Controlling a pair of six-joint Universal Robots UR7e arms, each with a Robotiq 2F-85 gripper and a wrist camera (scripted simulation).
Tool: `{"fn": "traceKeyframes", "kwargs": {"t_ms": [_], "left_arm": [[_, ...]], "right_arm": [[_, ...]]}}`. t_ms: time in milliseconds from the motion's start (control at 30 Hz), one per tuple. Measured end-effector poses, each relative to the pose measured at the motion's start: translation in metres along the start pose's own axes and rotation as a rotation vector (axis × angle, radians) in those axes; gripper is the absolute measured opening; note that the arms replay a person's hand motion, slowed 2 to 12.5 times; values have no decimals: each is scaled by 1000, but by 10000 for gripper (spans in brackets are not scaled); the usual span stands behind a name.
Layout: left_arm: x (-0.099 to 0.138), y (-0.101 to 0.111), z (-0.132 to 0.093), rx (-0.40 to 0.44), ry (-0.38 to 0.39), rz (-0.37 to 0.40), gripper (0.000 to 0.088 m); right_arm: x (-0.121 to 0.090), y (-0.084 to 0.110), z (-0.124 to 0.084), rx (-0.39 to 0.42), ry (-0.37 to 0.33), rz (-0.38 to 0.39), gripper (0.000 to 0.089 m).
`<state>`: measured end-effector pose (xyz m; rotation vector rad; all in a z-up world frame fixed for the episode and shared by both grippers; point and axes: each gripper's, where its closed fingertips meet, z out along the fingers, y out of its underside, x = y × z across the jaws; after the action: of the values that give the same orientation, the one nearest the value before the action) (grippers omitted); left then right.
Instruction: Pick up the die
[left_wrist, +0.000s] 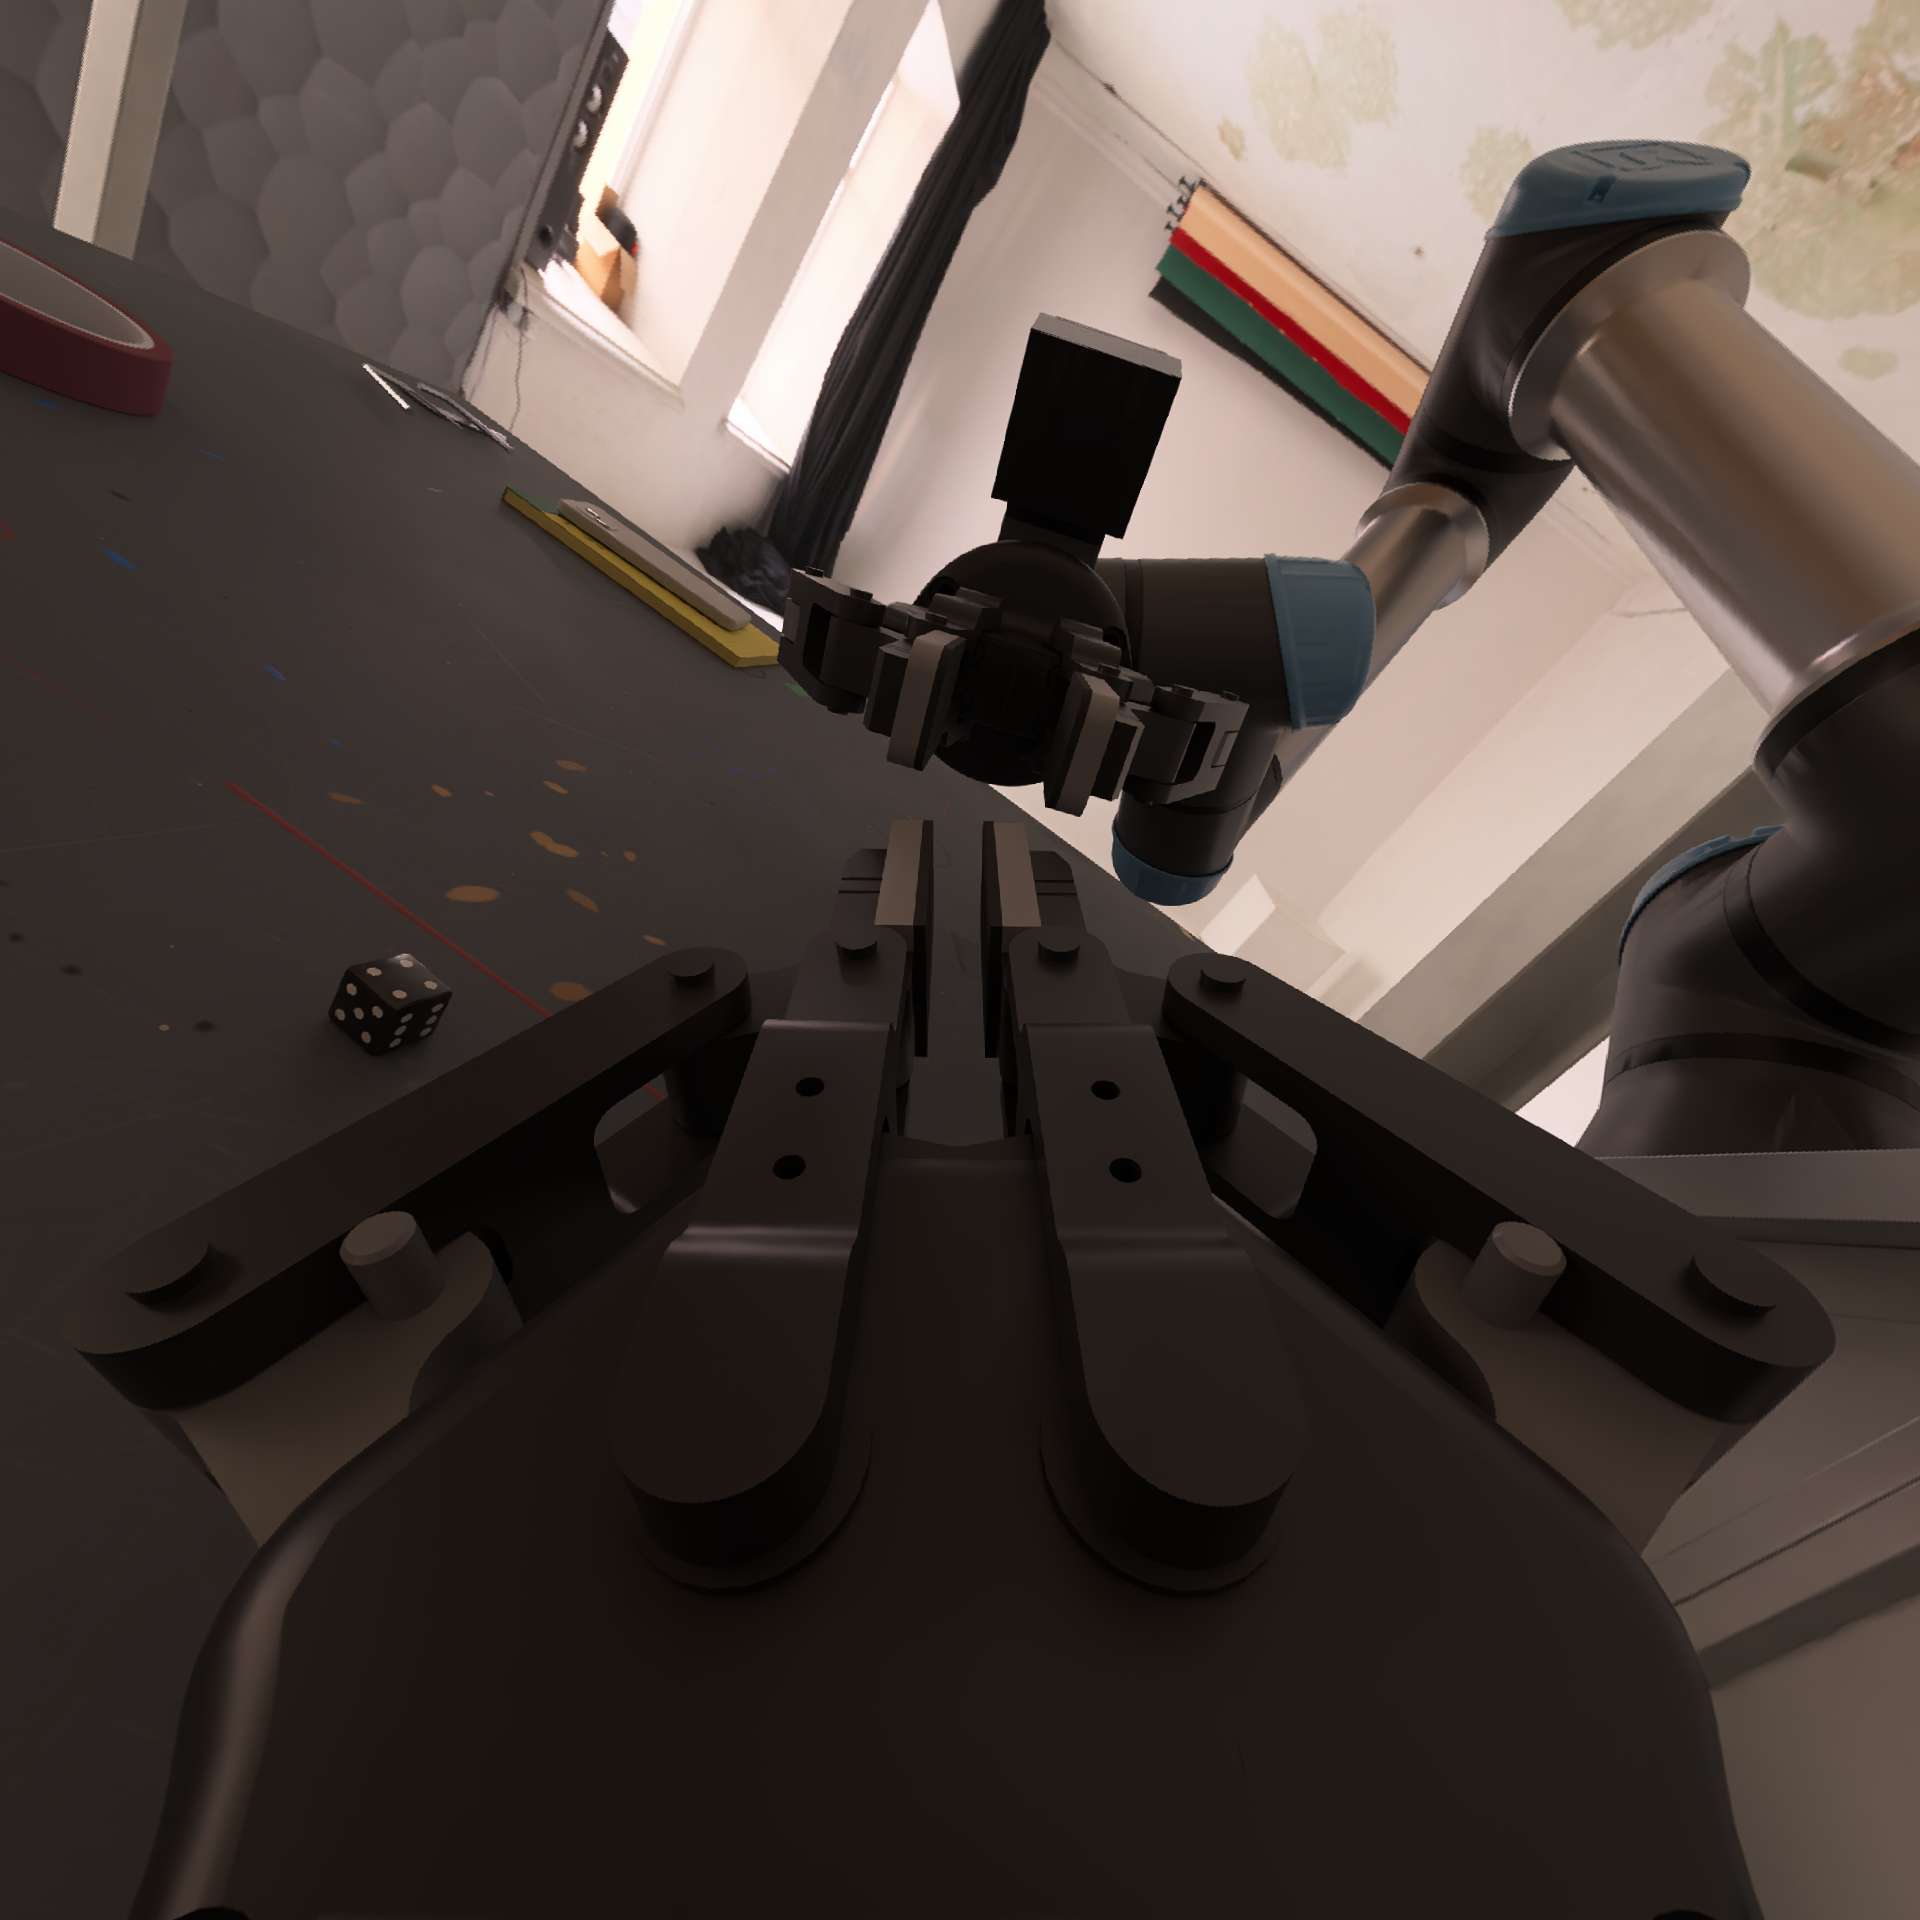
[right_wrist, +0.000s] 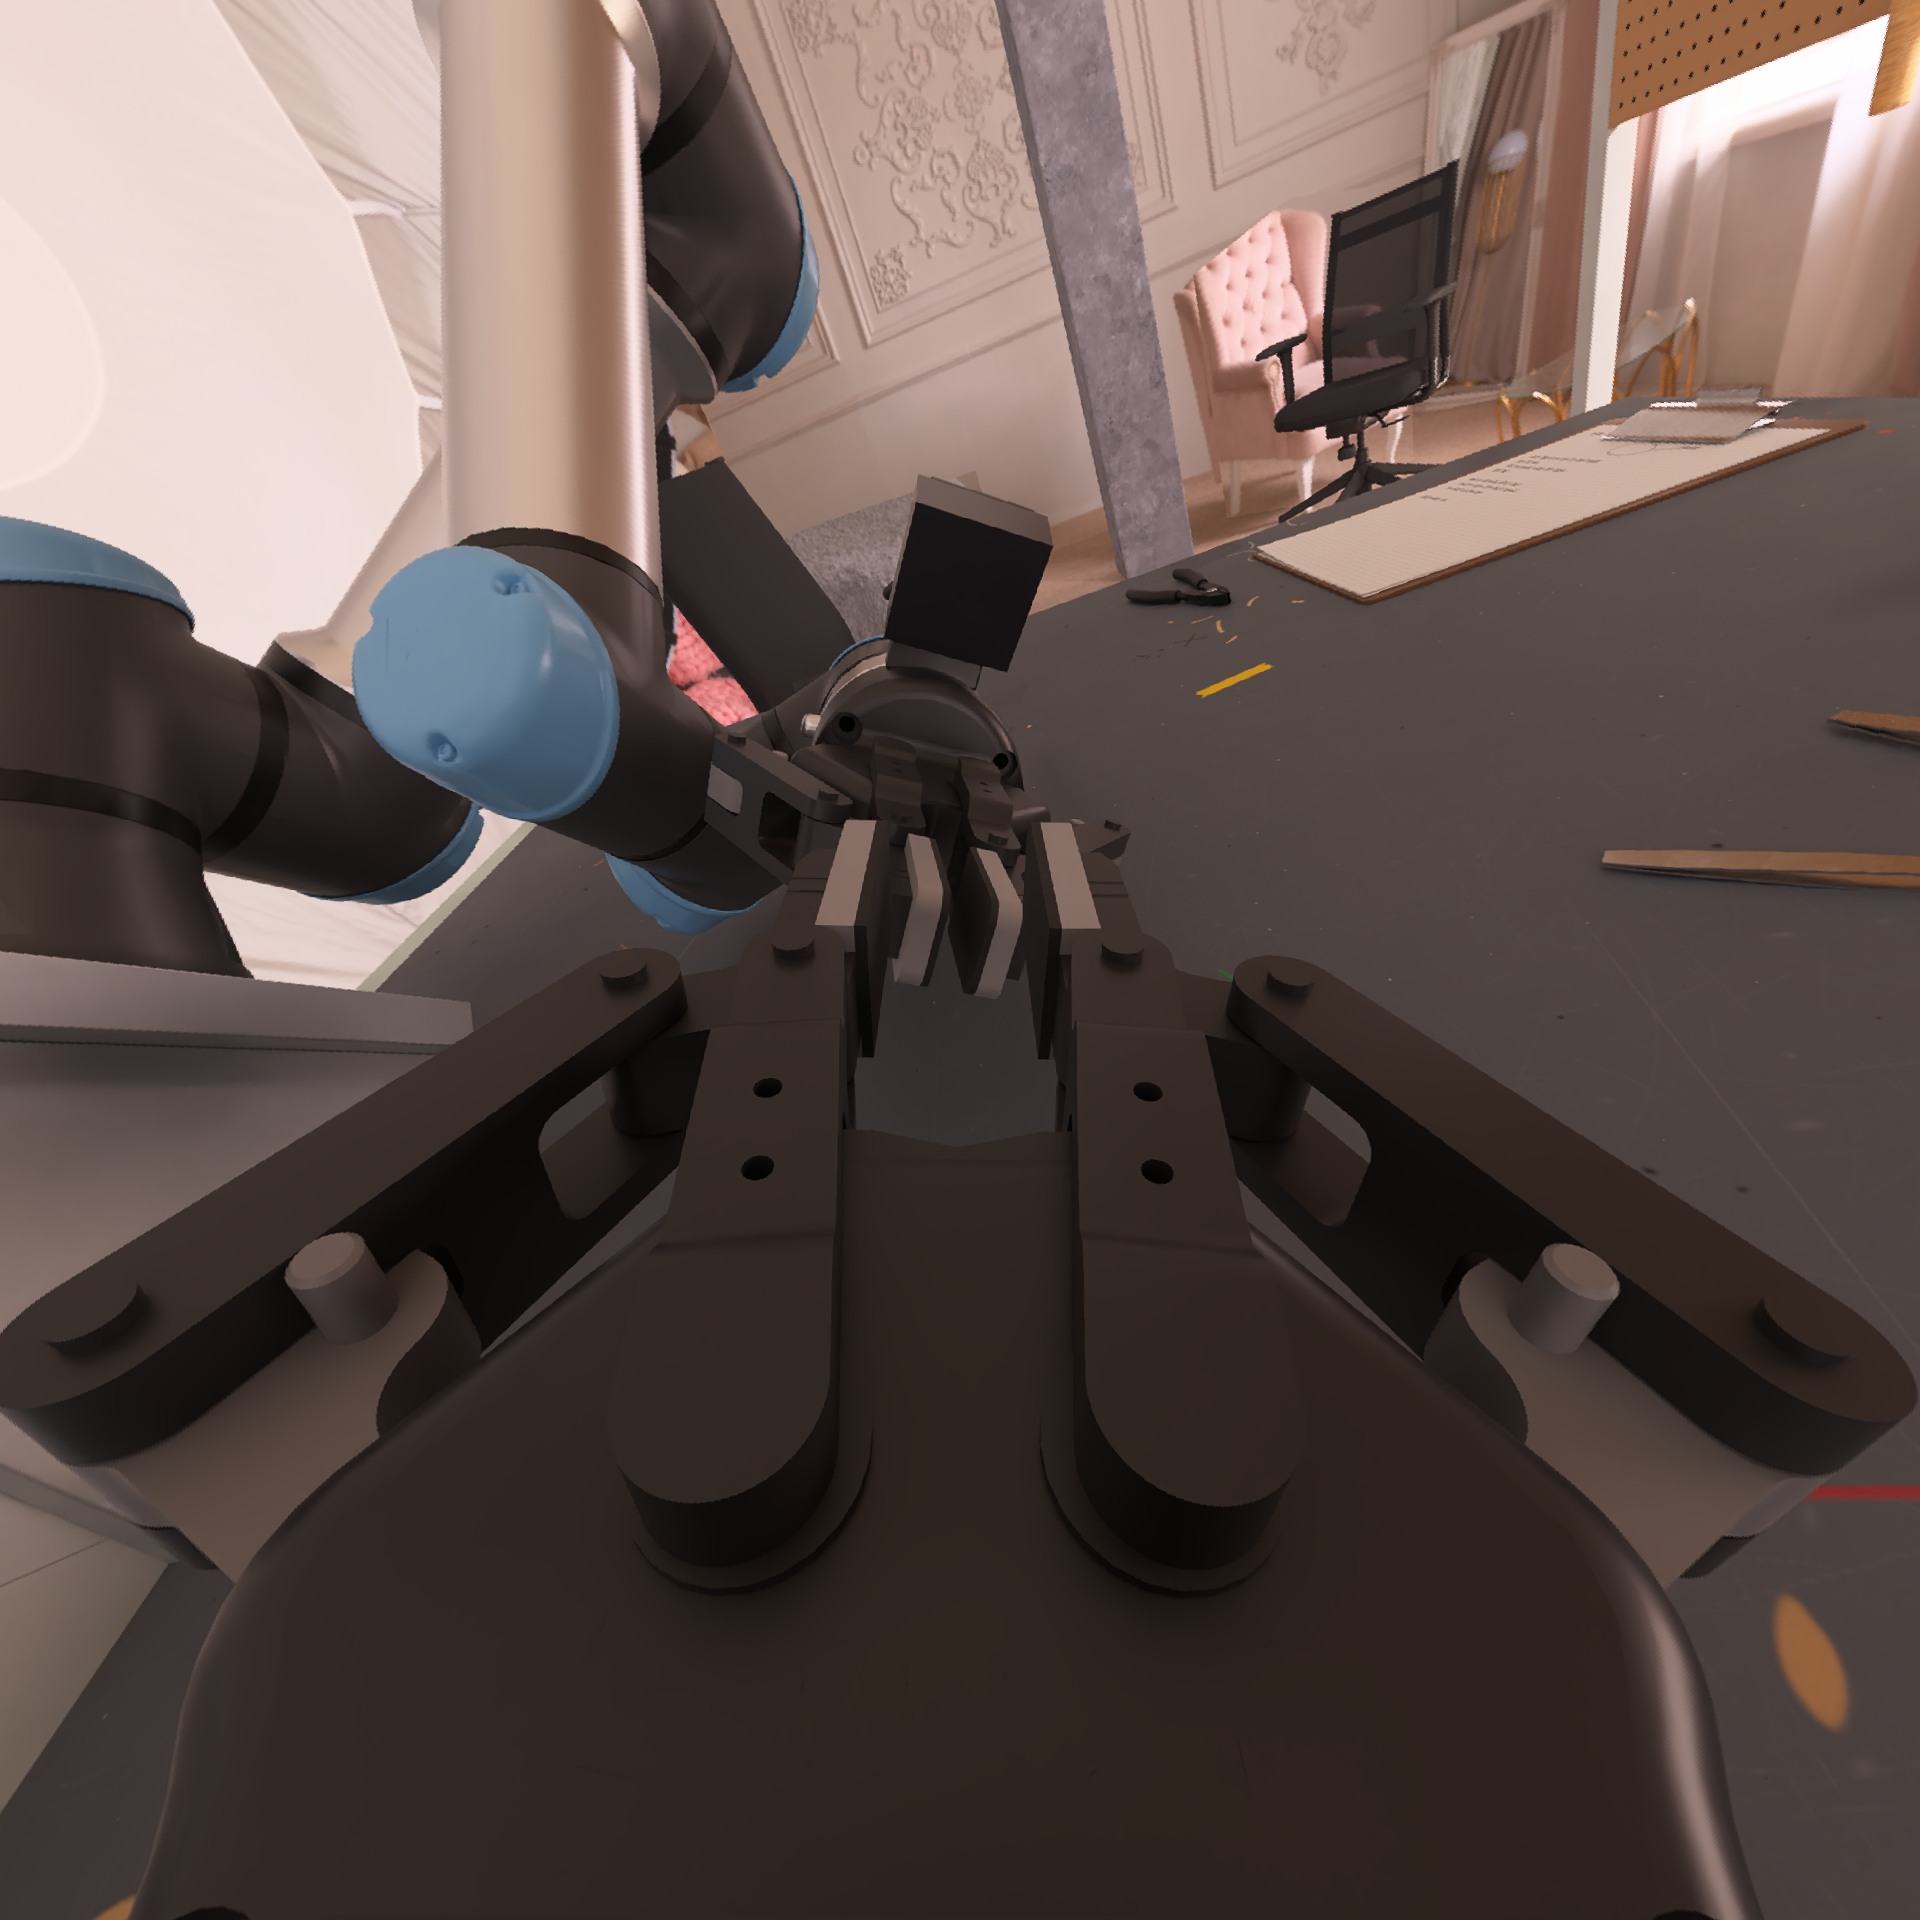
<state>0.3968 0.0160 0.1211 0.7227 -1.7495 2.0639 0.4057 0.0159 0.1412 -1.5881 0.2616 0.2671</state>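
A black die (left_wrist: 390, 1003) with white dots lies on the dark table (left_wrist: 260, 727), in the left wrist view, to the left of my left gripper (left_wrist: 956, 873) and a little nearer than its fingertips. The left gripper's jaws are almost together, with only a narrow slit and nothing between them. My right gripper (right_wrist: 956, 894) has its jaws partly apart and empty. The two grippers face each other tip to tip near the table's edge; the right gripper (left_wrist: 1003, 717) also shows in the left wrist view. The die does not show in the right wrist view.
A red tape roll (left_wrist: 73, 332) and a yellow board with a grey bar (left_wrist: 644, 582) lie farther off. In the right wrist view a clipboard with paper (right_wrist: 1538, 488), a small black tool (right_wrist: 1179, 592) and wooden strips (right_wrist: 1756, 868) lie on the table.
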Motion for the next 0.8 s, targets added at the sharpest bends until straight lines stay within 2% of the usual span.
{"fn": "traceKeyframes", "kwargs": {"t_ms": [467,800], "left_arm": [[0,-1,0,5,3,-7,86],[-1,-1,-1,7,0,-8,86]], "right_arm": [[4,-1,-2,10,-8,44,204],[11,-3,-6,13,17,30,209]]}}
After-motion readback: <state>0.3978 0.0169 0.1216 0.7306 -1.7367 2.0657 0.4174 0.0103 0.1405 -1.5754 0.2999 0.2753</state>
